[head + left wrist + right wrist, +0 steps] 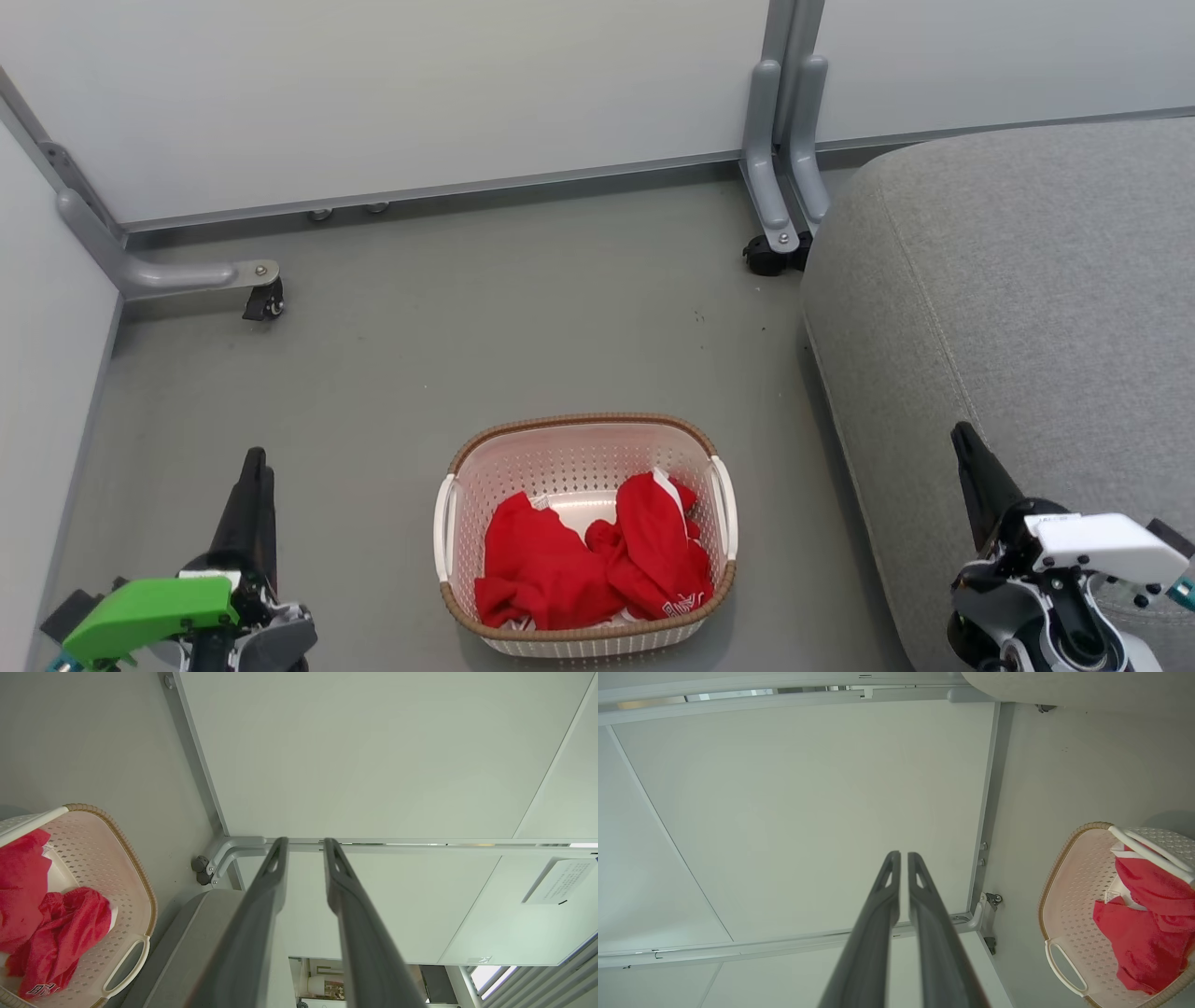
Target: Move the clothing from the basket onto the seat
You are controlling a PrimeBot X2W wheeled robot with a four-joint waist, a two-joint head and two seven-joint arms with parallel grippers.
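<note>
- My left pincer (254, 467) stands at 8 o'clock, fingers parted, gripping nothing. My right pincer (962, 439) is at 4 o'clock, fingers pressed together, over the near edge of the seat (1027, 280).
- Between them at 6 o'clock, apart from both, the clothing (597, 560) lies heaped in the near half of the basket (579, 422). Its long axis runs 9 to 3.
- The basket sits on the grey floor (467, 308), the seat at its 3 o'clock.
- White partition panels (420, 93) on castered feet stand at 12.

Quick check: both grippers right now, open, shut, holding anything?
Left gripper: open, fingers slightly apart, holding nothing.
Right gripper: shut, holding nothing.
</note>
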